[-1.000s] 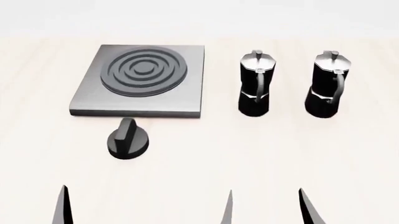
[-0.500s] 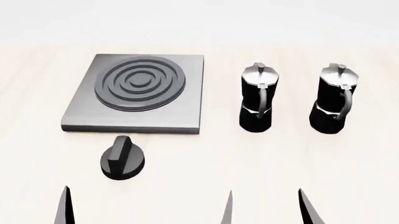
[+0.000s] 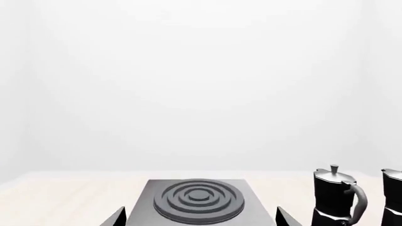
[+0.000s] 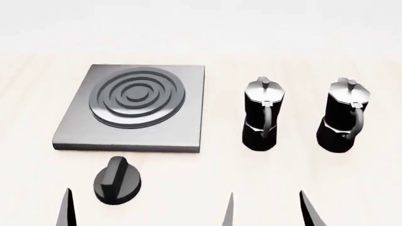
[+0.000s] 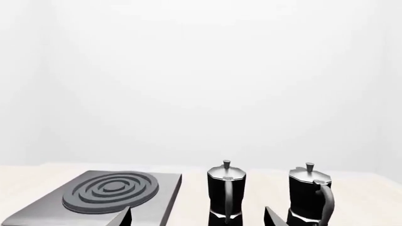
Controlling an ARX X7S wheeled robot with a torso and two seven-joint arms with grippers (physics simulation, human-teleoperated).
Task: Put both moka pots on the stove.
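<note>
Here we see the stove (image 4: pixel 135 110) on the table (image 4: pixel 188 183), its black knob (image 4: pixel 117 180) just in front. Right of the stove stand both moka pots (image 4: pixel 262 115) (image 4: pixel 344 115), upright, apart. Both grippers (image 3: pixel 199 217) (image 5: pixel 199 215) hold nothing, fingers spread wide.

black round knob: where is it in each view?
Head view: black round knob lies low and left of centre, on the table just in front of the stove.
Left wrist view: not in it.
Right wrist view: not in it.
Shared landmark: the stove's ring burner shows in all three.
</note>
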